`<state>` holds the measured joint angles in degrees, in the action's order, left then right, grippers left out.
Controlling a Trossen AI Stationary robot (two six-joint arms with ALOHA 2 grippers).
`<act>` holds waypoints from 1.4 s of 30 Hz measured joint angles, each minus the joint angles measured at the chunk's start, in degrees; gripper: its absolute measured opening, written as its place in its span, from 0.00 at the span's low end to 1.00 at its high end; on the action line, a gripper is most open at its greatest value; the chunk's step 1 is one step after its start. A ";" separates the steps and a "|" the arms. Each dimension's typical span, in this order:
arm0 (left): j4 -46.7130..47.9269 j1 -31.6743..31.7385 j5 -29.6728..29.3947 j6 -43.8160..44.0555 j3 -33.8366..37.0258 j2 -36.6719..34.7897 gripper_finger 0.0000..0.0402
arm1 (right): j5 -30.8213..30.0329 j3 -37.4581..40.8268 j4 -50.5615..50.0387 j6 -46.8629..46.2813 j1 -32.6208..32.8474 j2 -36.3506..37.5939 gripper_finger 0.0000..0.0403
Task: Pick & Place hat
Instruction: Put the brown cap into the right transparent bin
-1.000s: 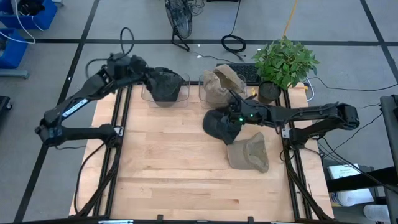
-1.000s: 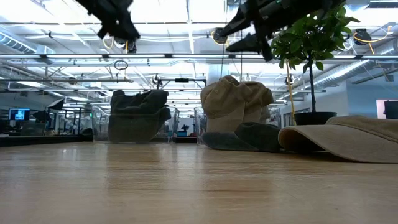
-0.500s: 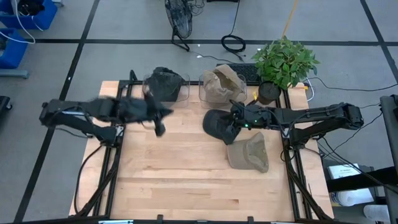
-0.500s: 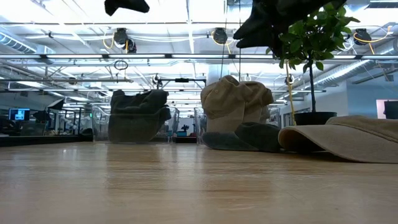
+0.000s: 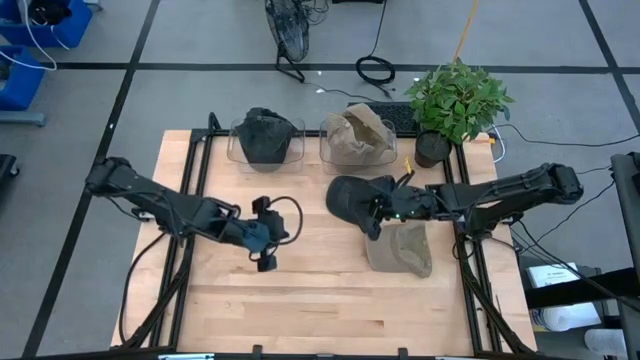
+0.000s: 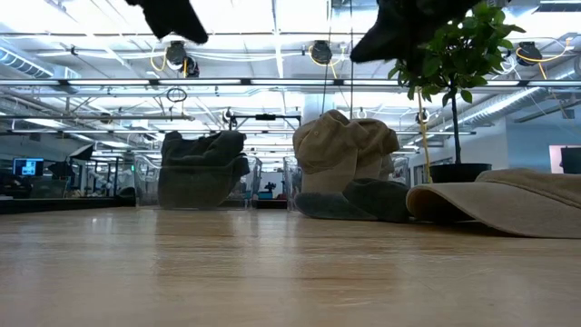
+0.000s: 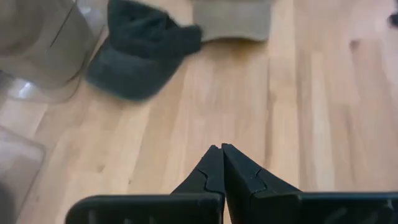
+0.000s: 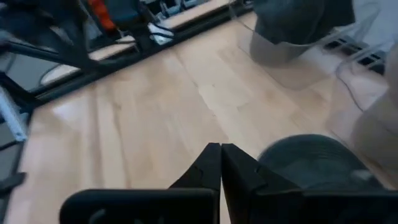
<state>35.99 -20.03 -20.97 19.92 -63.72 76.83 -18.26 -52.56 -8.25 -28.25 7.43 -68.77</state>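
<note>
— Since a moment ago, left tool (image 5: 263,238) swung from the bins to mid-tabletop (image 5: 300,300), fingers pressed together, empty.

— Right tool (image 5: 377,207), also closed, hangs over the dark hat (image 5: 352,197); it's nearer.

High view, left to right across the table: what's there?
left hand → bin with dark hats → dark cap → tan cap → potted plant
</note>
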 joint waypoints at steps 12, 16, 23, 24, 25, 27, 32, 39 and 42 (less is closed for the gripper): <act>3.39 3.72 1.82 -6.33 9.47 -13.49 0.00 | -14.57 -1.04 1.51 -14.10 9.27 -0.01 0.00; 1.95 4.26 1.86 -6.07 16.70 -22.40 0.00 | -20.14 -6.41 0.31 -13.88 11.18 -1.51 0.00; -3.56 4.33 2.38 -9.66 24.73 -33.98 0.01 | -21.69 -26.03 -17.62 -14.85 12.05 -12.97 0.00; -3.79 4.33 2.41 -10.52 25.12 -34.85 0.01 | -19.89 -29.30 -22.53 -17.31 12.03 -15.29 0.00; -4.15 4.35 2.41 -11.34 25.33 -35.56 0.01 | -18.00 -32.48 -28.50 -20.40 11.94 -17.59 0.00; -4.53 4.37 2.52 -12.68 25.60 -36.70 0.01 | -12.87 -38.19 -41.45 -27.67 11.92 -21.87 0.00; -4.12 4.37 2.91 -15.77 25.68 -37.18 0.02 | 1.75 -42.23 -66.22 -48.85 13.16 -29.20 0.00; -4.05 4.49 4.41 -19.58 25.68 -37.18 0.02 | 8.11 -35.34 -72.74 -77.97 21.78 -29.69 0.00; -4.05 5.27 4.53 -20.33 25.68 -37.18 0.02 | 8.89 -31.32 -72.88 -91.15 25.73 -28.03 0.01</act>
<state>31.94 -14.76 -16.45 -0.41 -38.04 39.66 -9.37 -83.88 -81.13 -119.40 33.16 -96.80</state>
